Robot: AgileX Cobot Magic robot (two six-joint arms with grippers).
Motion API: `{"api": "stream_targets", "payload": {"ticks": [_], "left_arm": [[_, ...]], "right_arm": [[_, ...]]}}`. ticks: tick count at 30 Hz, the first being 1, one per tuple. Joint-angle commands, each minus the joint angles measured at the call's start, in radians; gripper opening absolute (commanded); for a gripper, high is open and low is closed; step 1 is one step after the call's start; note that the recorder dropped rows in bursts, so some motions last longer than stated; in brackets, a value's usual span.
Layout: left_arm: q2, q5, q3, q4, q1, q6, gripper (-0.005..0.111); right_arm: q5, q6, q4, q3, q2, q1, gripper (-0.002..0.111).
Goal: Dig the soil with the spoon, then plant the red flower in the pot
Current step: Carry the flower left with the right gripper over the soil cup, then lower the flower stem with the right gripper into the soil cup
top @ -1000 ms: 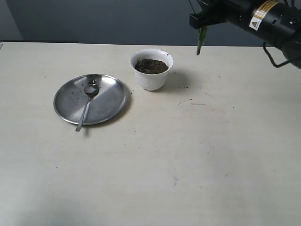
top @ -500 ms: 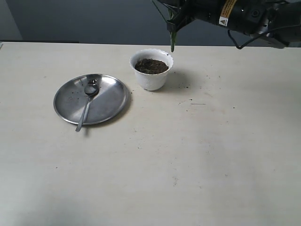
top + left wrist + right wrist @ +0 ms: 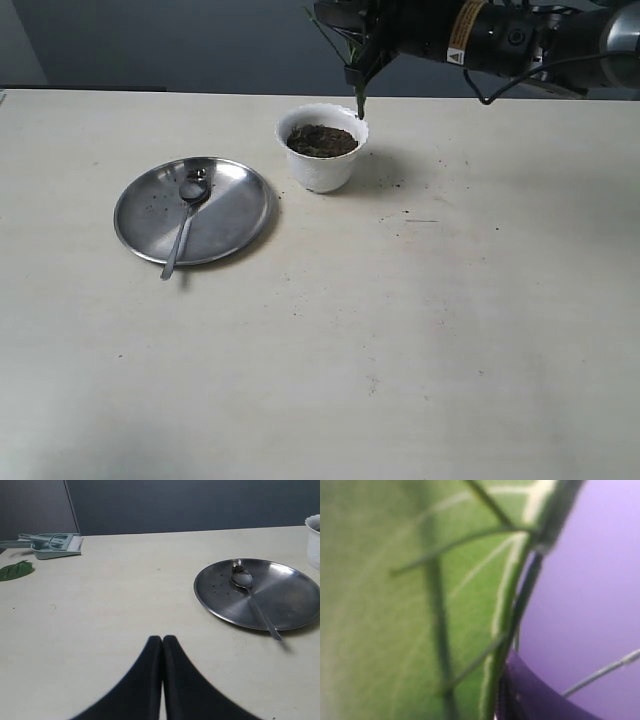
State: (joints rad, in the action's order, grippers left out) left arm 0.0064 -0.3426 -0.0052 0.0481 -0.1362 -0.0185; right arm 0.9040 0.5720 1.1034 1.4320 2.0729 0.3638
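Two steps make up this job, and I judge the first behind me; the spoon (image 3: 185, 218) lies in the steel plate (image 3: 240, 210) with crumbs of earth in its bowl, and the soil (image 3: 321, 139) sits dark and loose inside the pot (image 3: 322, 165); what is left is the planting itself. My right gripper (image 3: 358, 42) hangs above the pot's far rim with the red flower (image 3: 358, 95) carried stem-down, its tip just over the scalloped edge and not yet in the soil; I cannot make out how wide those jaws stand, since the wrist camera is filled by a green leaf. My left gripper (image 3: 162, 645) rests with jaws pressed together on nothing. A yellow warning label on the right arm is too small to read.
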Motion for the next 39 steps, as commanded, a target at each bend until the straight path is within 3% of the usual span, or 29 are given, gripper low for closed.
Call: {"api": "stream_targets", "payload": {"ticks": [1, 4, 12, 25, 39], "left_arm": [[-0.006, 0.008, 0.005, 0.0, -0.002, -0.001, 0.0], [-0.006, 0.008, 0.005, 0.0, -0.002, -0.001, 0.0], [-0.006, 0.008, 0.005, 0.0, -0.002, -0.001, 0.0], [-0.006, 0.008, 0.005, 0.0, -0.002, -0.001, 0.0], [-0.006, 0.008, 0.005, 0.003, -0.002, -0.001, 0.0]], "right_arm": [[-0.032, 0.006, -0.028, 0.009, 0.008, -0.002, -0.001], [-0.101, 0.006, -0.058, 0.009, 0.009, -0.002, -0.001], [-0.012, 0.014, -0.132, 0.009, 0.014, -0.002, -0.001], [-0.156, 0.011, -0.35, 0.009, 0.014, -0.002, -0.001], [-0.107, -0.101, -0.351, 0.052, 0.054, 0.055, -0.001]]}}
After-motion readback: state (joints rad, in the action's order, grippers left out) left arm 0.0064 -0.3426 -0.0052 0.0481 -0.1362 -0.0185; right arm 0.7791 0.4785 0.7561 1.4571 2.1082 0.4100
